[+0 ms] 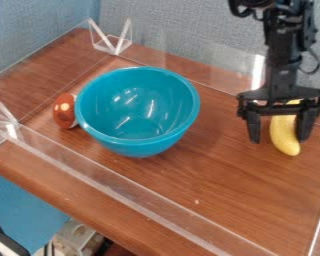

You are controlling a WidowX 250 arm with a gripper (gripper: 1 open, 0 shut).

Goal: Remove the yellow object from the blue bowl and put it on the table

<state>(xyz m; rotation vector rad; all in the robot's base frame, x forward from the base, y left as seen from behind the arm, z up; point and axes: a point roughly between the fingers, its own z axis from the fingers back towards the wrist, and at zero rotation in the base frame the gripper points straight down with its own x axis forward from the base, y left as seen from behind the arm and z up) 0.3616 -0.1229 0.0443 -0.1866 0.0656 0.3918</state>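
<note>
Worktop (190, 190) of reddish wood grain carried no readable writing or labels, nor did anything on it. The blue bowl (136, 108) sat left of centre. The gripper (284, 130) pointed down at the right, its jaws spread wide, gripping nothing. The yellow object (283, 134) lay on the worktop between them, long axis running away from the camera, well apart from the bowl.

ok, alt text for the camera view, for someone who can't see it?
A robot gripper hangs open, pointing down, over a yellow banana lying on a wooden table. To the left sits an empty blue bowl, with a small red-brown and cream object beside its left rim.
</note>
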